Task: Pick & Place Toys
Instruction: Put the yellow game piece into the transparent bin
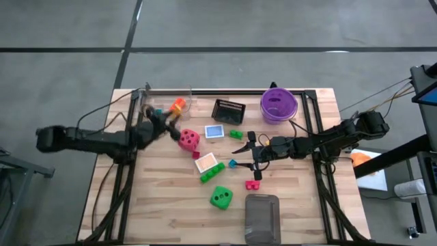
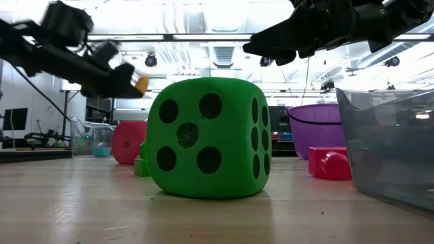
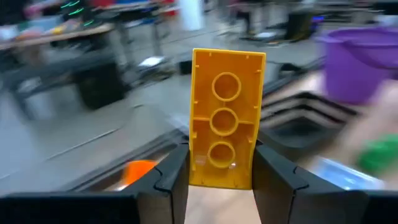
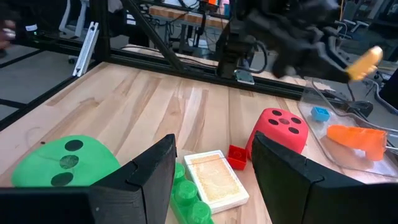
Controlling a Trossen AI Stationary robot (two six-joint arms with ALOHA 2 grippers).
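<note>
L claw (image 3: 221, 177) pinches yellow brick (image 3: 225, 118) upright — carried clear of the counter (image 1: 164, 198); R claw (image 4: 214, 171) spread — empty, waiting above toys.

A purple bowl (image 1: 278, 104) is sitting at the table's (image 1: 157, 205) far edge, just beside a black mesh basket (image 1: 229, 109). A clear tray (image 1: 158, 104) is lying at the far left corner. A grey bin (image 1: 262, 219) is standing at the near edge, well apart from the bowl.
</note>
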